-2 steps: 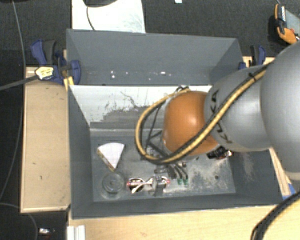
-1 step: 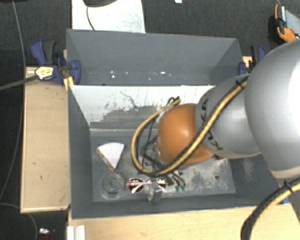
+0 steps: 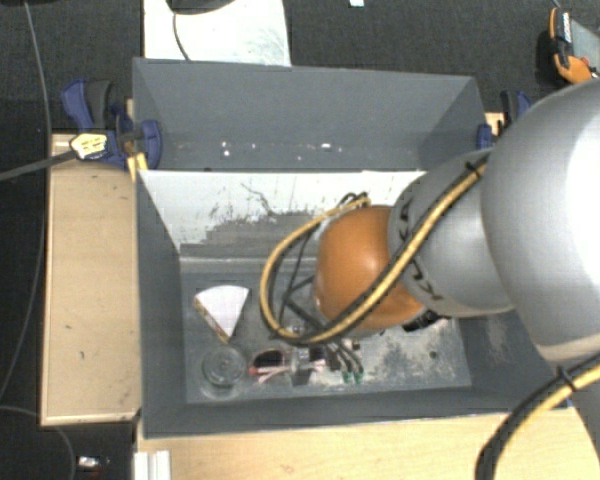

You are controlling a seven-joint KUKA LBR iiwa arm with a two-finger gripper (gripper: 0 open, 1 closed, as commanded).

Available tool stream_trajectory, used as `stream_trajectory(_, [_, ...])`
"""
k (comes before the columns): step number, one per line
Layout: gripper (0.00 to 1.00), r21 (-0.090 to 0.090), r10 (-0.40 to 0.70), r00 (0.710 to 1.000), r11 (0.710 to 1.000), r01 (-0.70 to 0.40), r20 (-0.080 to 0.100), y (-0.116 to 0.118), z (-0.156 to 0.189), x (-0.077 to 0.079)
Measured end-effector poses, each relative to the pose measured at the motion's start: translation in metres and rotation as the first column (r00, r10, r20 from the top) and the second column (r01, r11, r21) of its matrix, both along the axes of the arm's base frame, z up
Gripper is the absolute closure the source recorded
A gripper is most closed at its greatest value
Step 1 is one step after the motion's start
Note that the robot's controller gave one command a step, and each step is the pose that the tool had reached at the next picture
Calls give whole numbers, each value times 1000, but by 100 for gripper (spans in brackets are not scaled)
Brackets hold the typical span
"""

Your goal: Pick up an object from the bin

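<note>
Farthest to the pincer's left, and a little up the floor from it, lies a white wedge-shaped piece [image 3: 223, 309], its narrow end turned toward the near wall. Below that, well left of the pincer and close to the near wall, sits a clear round thing [image 3: 220, 370] (a lid or a small cup, too glassy to name). Just beside the pincer on its left is a small red-and-white thing [image 3: 269, 364]. Its long axis runs roughly across the view, so one end points at the pincer.

The pincer [image 3: 316, 358] hangs low over the floor beneath the orange wrist cover [image 3: 358, 266], behind looped cables [image 3: 280, 278]. Whether it is open or shut I cannot tell, and nothing can be seen held in it. Just to its right a small green bit [image 3: 352, 373] lies on the scuffed floor.

I judge the red-and-white thing the likeliest pick, as it is the nearest; that would call for a short shift leftward. The wedge and the round thing lie clear of that path. The near wall of the bin [image 3: 310, 413] is close, though, and the cables hide the point of contact.
</note>
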State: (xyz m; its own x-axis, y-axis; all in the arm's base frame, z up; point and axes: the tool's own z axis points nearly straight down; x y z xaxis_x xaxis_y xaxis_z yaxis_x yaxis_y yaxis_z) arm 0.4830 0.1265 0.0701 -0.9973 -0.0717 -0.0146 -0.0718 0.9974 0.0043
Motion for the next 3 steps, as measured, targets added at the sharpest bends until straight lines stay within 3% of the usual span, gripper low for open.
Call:
stream_trajectory(1, [100,0,-1,1000,1000,1,0,0,0,0])
stream_trajectory(3, [100,0,-3,1000,1000,3,-1,0,34,0])
